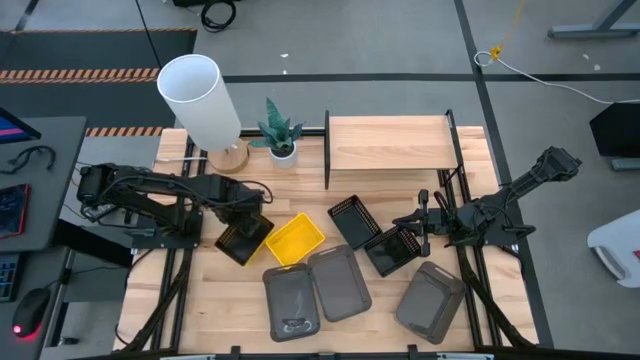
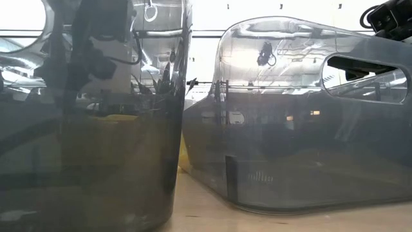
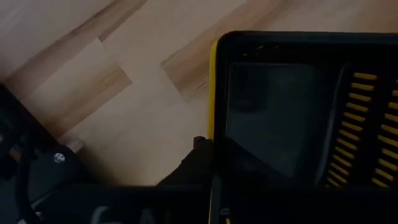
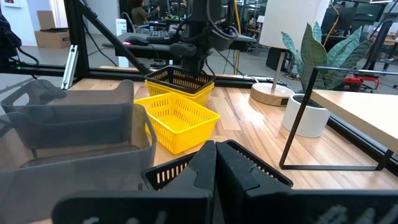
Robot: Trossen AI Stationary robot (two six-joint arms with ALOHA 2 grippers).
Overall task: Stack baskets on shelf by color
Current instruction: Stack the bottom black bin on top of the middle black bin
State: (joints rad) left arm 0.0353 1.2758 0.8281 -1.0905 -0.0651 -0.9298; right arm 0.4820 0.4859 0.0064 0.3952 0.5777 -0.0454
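From above I see the left claw (image 1: 243, 222) over a black basket (image 1: 243, 240) nested in yellow, shelf (image 1: 388, 144) bare. Right claw (image 1: 418, 231) sits at another black basket (image 1: 392, 250). Wrist cams: can't tell either grip.

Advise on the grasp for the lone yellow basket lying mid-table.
Pinch a long side wall of the yellow basket at its rim, coming straight down from above. It sits upright and open-topped, with nothing in it. The wall facing the shelf looks clearest: a black-in-yellow stack crowds one end, grey bins the other side.
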